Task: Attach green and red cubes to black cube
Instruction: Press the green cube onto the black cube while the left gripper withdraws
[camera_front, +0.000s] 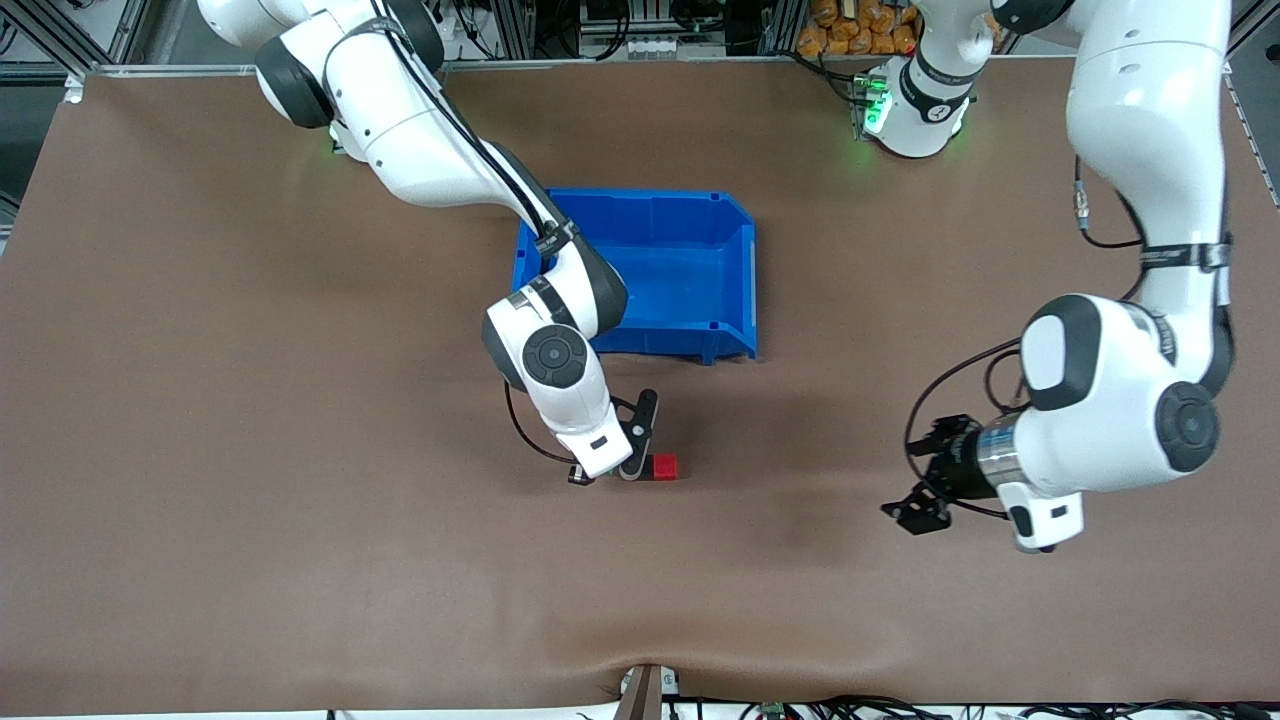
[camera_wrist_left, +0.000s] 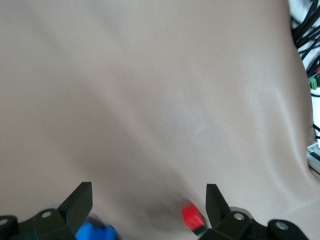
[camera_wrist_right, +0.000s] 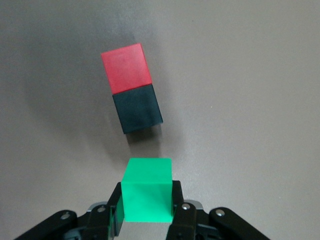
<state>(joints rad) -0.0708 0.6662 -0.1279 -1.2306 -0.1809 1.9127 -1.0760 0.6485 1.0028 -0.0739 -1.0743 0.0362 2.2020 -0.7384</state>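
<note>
In the right wrist view, the red cube and the black cube lie joined side by side on the brown table. My right gripper is shut on the green cube and holds it just short of the black cube's free side, with a small gap. In the front view the right gripper is low over the table beside the red cube. The hand hides the green and black cubes there. My left gripper is open and empty, moving toward the left arm's end of the table.
A blue bin stands on the table farther from the front camera than the cubes, partly under the right arm. The left wrist view shows the open left gripper, the red cube and the bin, the last two blurred.
</note>
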